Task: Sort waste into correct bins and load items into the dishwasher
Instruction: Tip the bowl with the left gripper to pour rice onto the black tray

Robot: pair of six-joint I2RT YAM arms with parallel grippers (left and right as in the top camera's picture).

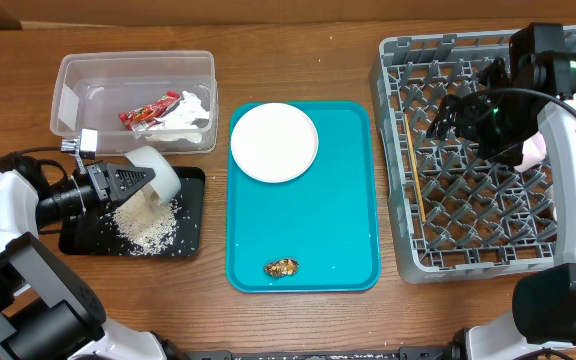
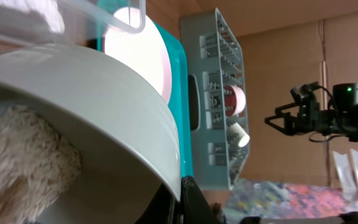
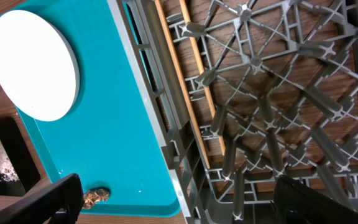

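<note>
Rice [image 1: 148, 222] is lying heaped on the black tray [image 1: 88, 238] just under the left gripper [image 1: 128, 180], which is clamping the white bowl [image 1: 158, 168] tipped for dumping. Left wrist view is showing rice at the bowl's mouth, also visible overhead. Right gripper [image 1: 451, 118] is hovering over the dish rack [image 1: 398, 60], fingers spread; its camera and the overhead view are showing the chopsticks [image 3: 185, 93] lying beneath it.

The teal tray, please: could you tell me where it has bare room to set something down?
The teal tray is bare across its wide middle, between the plate and the brown scrap, and along the strip between the plate and the rack. Only the plate's corner and the scrap's spot are taken.
</note>
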